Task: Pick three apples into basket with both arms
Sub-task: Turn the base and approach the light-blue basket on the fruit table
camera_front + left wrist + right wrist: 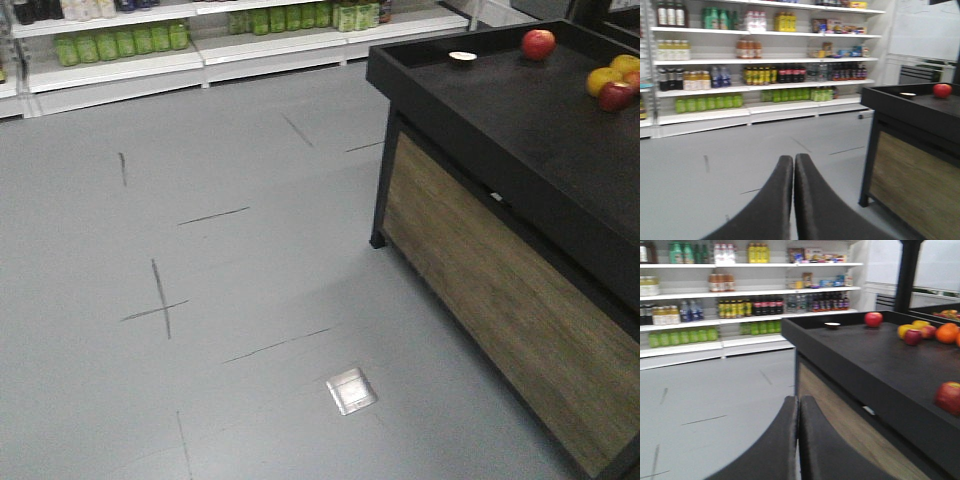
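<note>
A red apple (538, 44) lies at the far end of the black display table (520, 130); it also shows as the apple (942, 90) and the apple (873, 319) in the wrist views. Another apple (949, 397) rests near the table's front rim on the right. A darker red apple (913, 337) sits in a fruit pile. My left gripper (793, 159) is shut on nothing and hangs over the floor, left of the table. Shut and empty too, my right gripper (798, 400) is level with the table's corner. The basket is out of view.
Yellow fruit (905, 330) and oranges (946, 333) lie with the pile. A small pale dish (462, 58) sits at the table's far edge. Store shelves (760, 60) with bottles line the back wall. Grey floor (200, 300) with a metal plate (351, 389) spreads to the left.
</note>
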### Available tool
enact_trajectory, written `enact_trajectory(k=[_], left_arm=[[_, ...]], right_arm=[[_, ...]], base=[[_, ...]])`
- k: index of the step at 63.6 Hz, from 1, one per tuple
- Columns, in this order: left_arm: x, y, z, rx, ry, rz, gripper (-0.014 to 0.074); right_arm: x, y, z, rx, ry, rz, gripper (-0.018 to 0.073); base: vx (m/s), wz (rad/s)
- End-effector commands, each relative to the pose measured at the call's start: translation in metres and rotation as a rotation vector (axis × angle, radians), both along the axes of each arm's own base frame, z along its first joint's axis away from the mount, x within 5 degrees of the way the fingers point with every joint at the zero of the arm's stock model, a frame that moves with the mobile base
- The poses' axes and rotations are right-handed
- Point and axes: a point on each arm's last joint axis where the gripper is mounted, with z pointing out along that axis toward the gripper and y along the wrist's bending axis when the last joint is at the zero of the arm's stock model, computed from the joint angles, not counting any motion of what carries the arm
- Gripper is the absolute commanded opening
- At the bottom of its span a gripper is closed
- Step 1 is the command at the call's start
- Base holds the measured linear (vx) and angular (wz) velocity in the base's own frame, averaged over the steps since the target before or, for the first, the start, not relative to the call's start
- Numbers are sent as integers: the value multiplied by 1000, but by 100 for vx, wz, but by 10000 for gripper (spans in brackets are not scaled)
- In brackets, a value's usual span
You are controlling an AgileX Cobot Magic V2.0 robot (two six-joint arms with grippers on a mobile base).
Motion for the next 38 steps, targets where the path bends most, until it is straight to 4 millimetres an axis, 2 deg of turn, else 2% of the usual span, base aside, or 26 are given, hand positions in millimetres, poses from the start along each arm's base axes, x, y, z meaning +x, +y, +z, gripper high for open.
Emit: enact_trajectory(k=[1, 38], left_arm=[[1, 0, 0, -11, -49, -3, -6], [1, 0, 0, -11, -49, -3, -6]], right_arm=[[0, 0, 2, -12, -57, 3, -9], [0, 0, 2, -12, -57, 3, -9]], base=[[6, -54], [7, -47]])
